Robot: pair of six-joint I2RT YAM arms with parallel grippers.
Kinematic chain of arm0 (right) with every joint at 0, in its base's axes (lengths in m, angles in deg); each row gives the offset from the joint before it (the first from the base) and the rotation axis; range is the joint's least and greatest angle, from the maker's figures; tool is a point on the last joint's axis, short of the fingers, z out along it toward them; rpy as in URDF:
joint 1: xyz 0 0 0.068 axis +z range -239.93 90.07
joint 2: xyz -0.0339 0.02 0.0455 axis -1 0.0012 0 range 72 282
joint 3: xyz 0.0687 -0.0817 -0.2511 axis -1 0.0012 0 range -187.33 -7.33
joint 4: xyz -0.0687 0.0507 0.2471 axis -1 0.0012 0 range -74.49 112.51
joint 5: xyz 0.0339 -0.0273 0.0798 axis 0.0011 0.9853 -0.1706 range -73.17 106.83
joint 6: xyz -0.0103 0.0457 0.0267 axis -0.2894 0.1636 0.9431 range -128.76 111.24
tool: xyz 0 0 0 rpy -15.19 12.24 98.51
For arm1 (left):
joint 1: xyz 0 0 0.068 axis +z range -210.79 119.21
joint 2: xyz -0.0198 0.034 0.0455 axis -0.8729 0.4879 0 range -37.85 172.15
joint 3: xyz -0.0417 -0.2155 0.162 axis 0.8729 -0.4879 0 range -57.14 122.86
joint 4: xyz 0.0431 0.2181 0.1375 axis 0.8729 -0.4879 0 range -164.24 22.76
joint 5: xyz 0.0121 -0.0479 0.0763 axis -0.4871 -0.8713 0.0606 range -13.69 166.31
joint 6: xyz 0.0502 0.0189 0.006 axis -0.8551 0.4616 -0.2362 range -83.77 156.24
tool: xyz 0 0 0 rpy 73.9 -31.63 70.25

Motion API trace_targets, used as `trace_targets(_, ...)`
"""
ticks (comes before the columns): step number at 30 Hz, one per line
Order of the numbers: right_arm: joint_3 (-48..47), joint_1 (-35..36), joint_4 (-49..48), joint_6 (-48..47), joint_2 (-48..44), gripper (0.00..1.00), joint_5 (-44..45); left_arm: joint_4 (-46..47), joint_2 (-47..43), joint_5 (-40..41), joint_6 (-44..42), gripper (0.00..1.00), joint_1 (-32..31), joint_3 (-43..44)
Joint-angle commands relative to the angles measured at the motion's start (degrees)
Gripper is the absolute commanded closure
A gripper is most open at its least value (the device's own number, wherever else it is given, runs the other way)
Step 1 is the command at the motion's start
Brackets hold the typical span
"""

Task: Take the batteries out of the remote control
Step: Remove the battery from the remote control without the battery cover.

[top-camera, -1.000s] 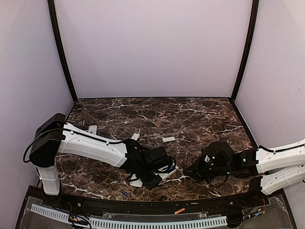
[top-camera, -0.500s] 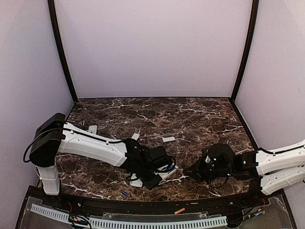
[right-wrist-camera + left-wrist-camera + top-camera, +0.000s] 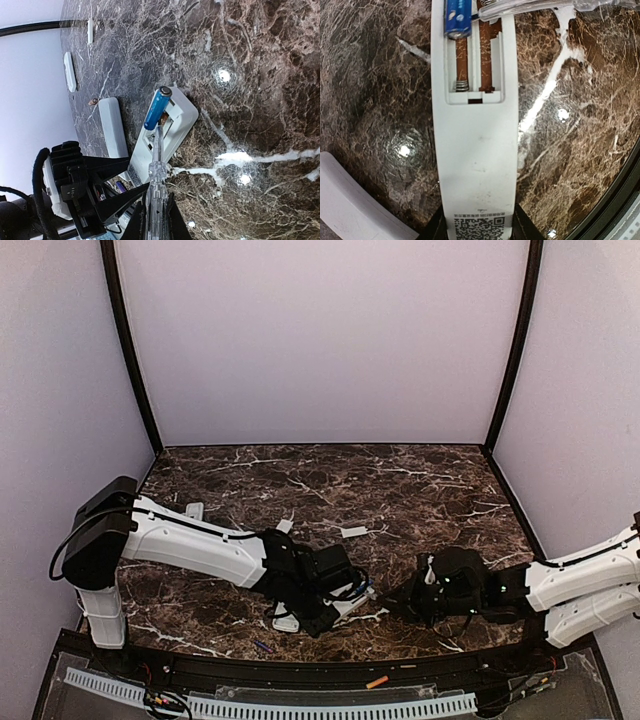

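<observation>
Blue battery sits askew: we lever slowly with the clear pick pinched in the right gripper, left gripper clamping the remote control.

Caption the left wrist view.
The white plastic remote, cover off; a clear plastic tool meets its blue cylindrical battery.

The dark marble table carries a white remote, a white cover and a purple battery.
</observation>
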Motion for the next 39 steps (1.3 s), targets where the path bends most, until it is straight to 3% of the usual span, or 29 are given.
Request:
trace_targets(1,1.0,0.1,-1.0,-1.8,1.1,1.00,0.1,-1.8,1.7,-1.7,-1.4,0.85,0.0,-0.3)
trace_targets(11,-0.5,0.1,1.9,-5.5,-4.0,1.00,0.0,-2.2,1.8,-1.1,-0.7,0.85,0.0,0.2)
trace_targets(26,-1.0,0.1,14.6,-6.0,-15.4,1.00,3.6,-2.5,1.2,0.5,-0.1,0.83,0.0,0.5)
trace_targets(30,-2.5,0.0,19.4,-7.9,-18.0,1.00,5.3,-2.7,0.4,0.6,0.6,0.75,0.1,1.1)
trace_targets(39,-9.8,-2.2,32.8,-16.0,-18.9,1.00,9.6,-3.0,-6.8,-0.8,2.6,0.36,3.4,4.4)
